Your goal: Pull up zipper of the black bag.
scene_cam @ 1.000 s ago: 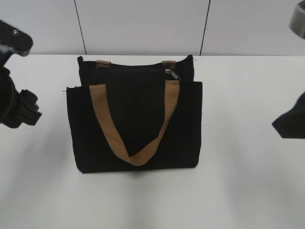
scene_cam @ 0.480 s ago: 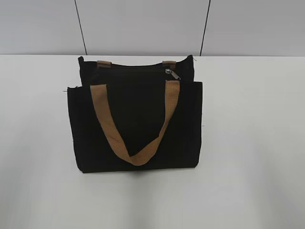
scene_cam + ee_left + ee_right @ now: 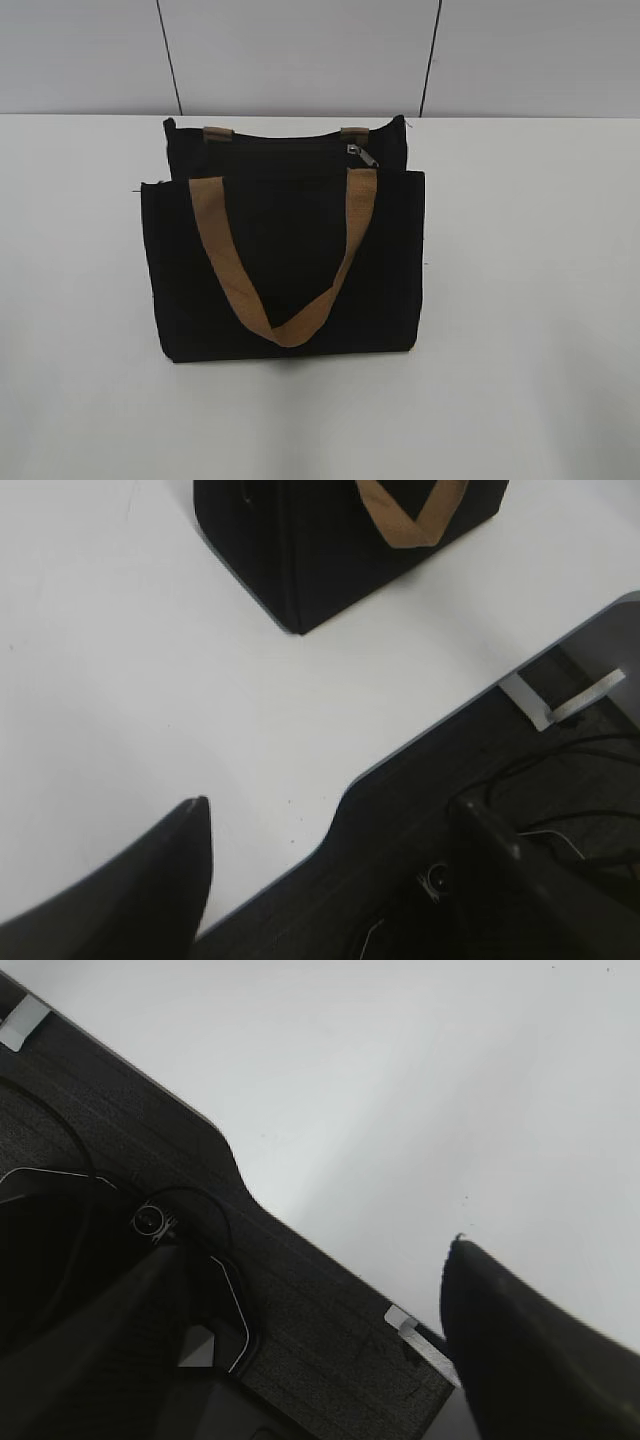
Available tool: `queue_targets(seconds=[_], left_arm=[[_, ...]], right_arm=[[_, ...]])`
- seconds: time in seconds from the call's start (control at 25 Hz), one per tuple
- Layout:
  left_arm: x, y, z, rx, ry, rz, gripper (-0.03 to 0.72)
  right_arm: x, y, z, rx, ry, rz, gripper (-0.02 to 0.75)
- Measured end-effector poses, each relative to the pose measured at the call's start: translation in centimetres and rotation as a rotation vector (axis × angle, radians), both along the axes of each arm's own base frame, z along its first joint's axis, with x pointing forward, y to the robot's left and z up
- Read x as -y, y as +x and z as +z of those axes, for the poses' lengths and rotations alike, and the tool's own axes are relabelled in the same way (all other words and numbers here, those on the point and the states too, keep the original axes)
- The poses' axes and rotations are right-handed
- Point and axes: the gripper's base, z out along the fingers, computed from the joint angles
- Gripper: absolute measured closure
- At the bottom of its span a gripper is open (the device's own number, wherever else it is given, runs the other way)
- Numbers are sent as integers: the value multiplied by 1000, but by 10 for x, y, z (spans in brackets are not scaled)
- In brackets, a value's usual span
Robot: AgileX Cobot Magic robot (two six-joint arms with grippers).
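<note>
The black bag [image 3: 285, 260] stands mid-table, zipper [image 3: 290, 147] pull at one o'clock on its top edge. Both claws hang back at the table edge, apparently open. One should steady the bag while the other pinches the tab.

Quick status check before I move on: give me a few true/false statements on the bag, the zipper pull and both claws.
1. The rectangular black fabric bag stands upright on the white table. True.
2. The small silver metal zipper pull sits near the bag's right end in the exterior view. True.
3. A claw grips the pull. False: no claw appears in the exterior view.
4. The tan webbing handle stands up above the bag. False: it hangs down the front.
</note>
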Motion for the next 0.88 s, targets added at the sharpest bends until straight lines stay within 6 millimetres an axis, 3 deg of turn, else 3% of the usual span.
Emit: queue_targets(seconds=[0.44, 0.64, 0.88], left_arm=[[2, 1, 2, 45, -41, 6, 178], [-1, 4, 4, 65, -48, 234, 178], [-7, 0, 9, 176, -83, 539, 190]], right_arm=[[0, 0, 0, 0, 1, -5, 142], [10, -8, 4, 72, 51, -141, 142], [24, -33, 11, 275, 111, -370, 142]])
